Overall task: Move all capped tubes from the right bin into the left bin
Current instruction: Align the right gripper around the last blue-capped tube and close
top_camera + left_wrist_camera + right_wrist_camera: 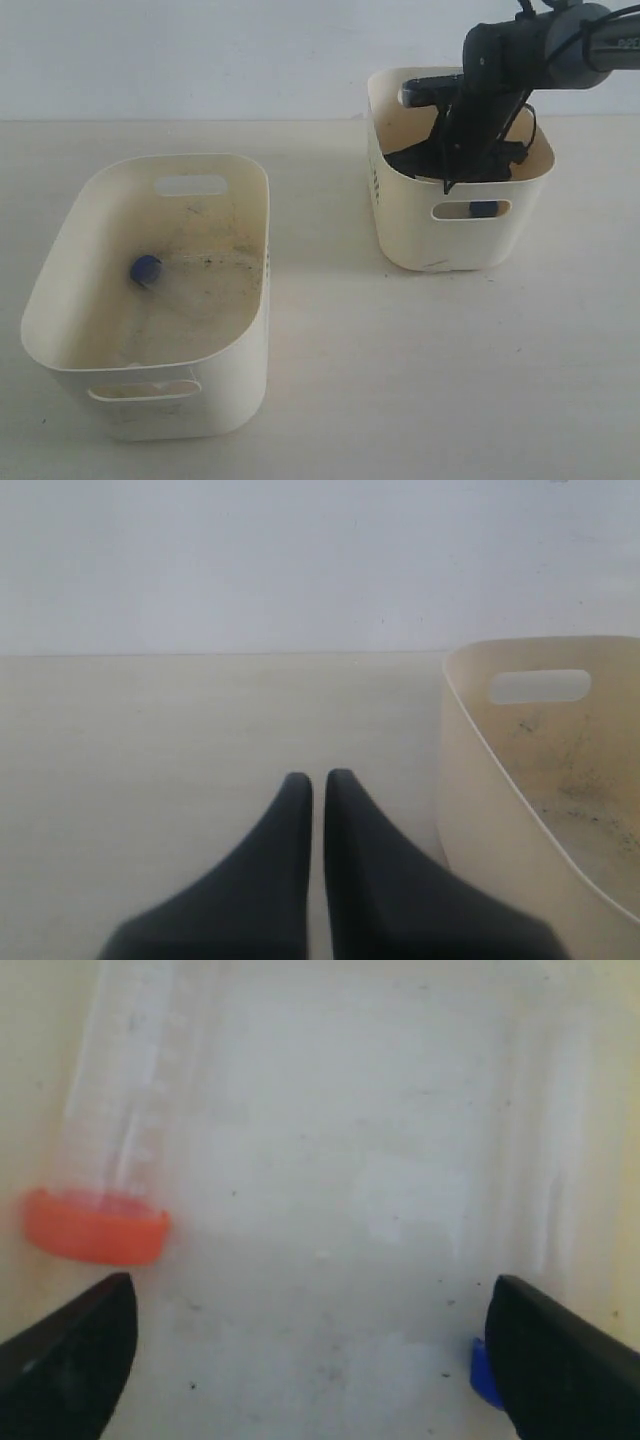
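Note:
My right gripper [452, 172] reaches down into the right bin [400, 215], a cream tub at the back right. Its jaws stand wide open [312, 1290] over the bin floor with nothing between them. A clear capped tube with an orange-red cap [95, 1225] lies just beyond one fingertip. Part of a blue cap [482, 1372] peeks out beside the other fingertip, and a blue cap [484, 209] shows through the bin's slot handle. In the left bin [250, 330], a tube with a dark blue cap [146, 268] lies on the speckled floor. My left gripper [318, 778] is shut, hovering over the table beside the left bin [480, 810].
The cream table [400, 380] spreads between and in front of both bins. A white wall [200, 50] runs behind them. The right arm's dark body [530, 45] hangs over the right bin's far rim.

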Robot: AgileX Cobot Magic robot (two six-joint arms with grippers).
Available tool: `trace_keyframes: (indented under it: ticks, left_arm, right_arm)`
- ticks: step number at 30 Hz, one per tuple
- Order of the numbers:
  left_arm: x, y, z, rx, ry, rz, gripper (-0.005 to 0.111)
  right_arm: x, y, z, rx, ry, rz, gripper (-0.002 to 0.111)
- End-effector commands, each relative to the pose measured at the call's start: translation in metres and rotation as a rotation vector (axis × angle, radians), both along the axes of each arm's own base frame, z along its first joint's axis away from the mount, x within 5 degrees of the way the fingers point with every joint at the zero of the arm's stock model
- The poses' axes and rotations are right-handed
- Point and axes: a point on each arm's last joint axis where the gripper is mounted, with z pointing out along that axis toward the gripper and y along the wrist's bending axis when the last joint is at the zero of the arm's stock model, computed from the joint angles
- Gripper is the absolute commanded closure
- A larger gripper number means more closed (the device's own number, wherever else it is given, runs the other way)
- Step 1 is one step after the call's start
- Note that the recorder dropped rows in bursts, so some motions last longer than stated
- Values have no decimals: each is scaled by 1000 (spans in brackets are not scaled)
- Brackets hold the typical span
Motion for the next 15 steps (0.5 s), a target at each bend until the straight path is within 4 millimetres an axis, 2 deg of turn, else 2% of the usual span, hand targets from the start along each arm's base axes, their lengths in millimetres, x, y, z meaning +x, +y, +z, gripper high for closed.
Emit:
trace_keyframes:
  ticks: [1,4,7,12,15]
  left_arm:
    - [0,0,3,-4,-22,1,103]
    - [0,0,3,-4,-22,1,103]
    - [0,0,3,-4,-22,1,103]
    - [0,0,3,-4,-22,1,103]
    - [0,0,3,-4,-22,1,103]
  right_arm:
    - [3,-14,20,-46,-72,-1,21]
    - [5,-25,31,-168,-116,-7,21]
    - [4,-31,32,-247,-102,5,21]
    - [2,-29,8,-235,-17,-17,20]
    - [2,-25,5,-194,-8,-30,20]
